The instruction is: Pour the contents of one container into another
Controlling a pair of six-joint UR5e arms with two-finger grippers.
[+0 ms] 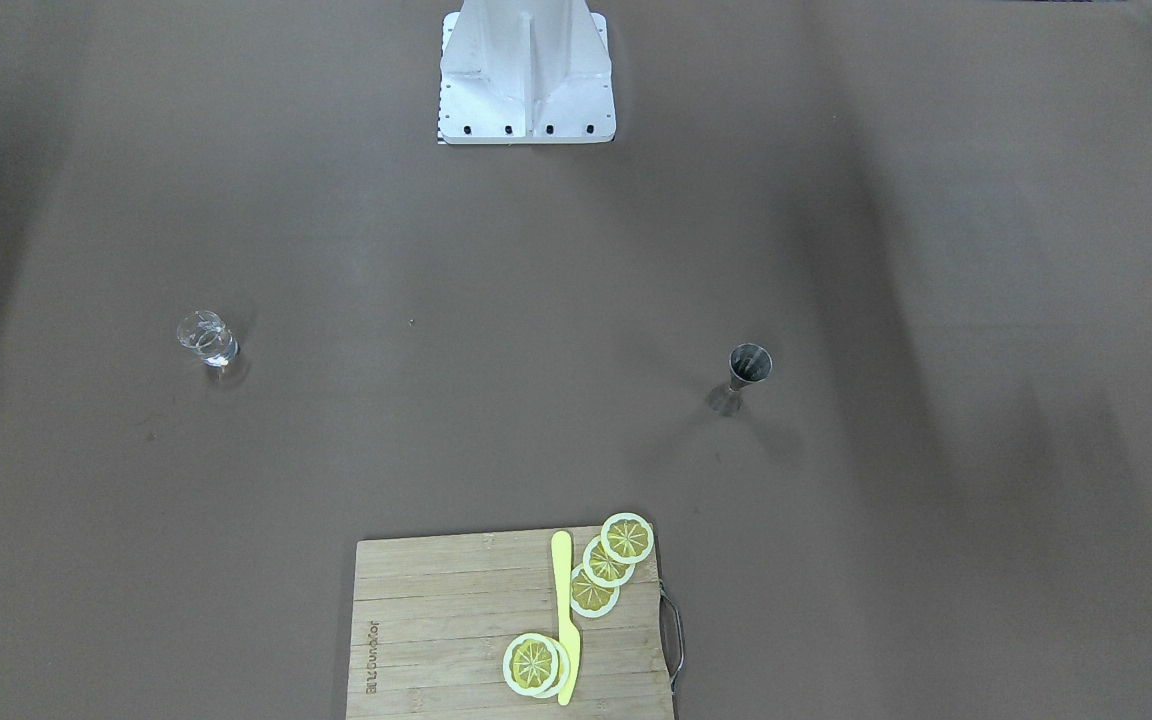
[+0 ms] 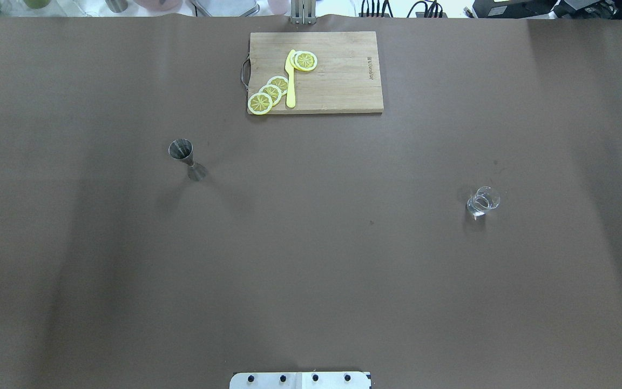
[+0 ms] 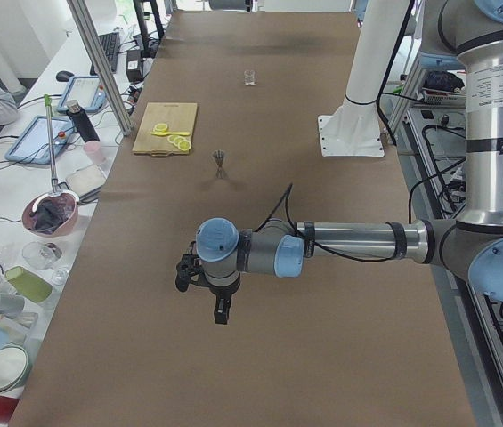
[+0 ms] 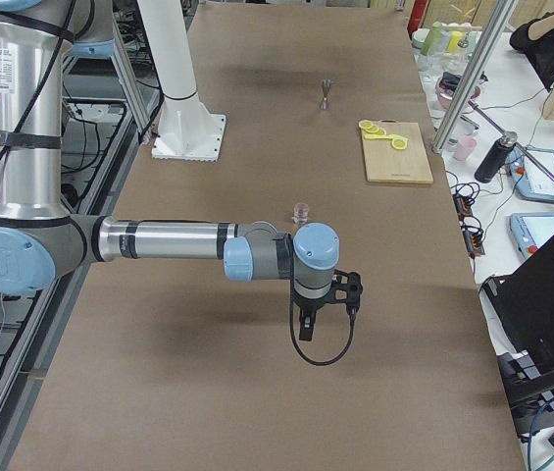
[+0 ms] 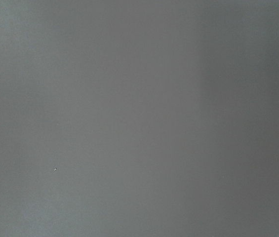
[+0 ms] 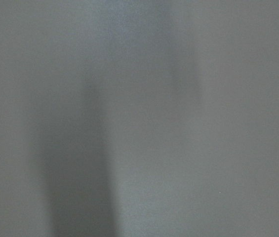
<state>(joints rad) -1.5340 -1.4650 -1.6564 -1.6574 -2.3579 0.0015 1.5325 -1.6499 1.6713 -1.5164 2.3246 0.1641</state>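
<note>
A metal measuring cup (image 2: 186, 158) stands upright toward the tabletop's (image 2: 311, 243) left edge, a small glass (image 2: 482, 201) toward its right, probably one for each arm. Left gripper (image 3: 221, 311) and right gripper (image 4: 305, 329) hang over bare tabletop near its ends; open or closed, I cannot tell
</note>
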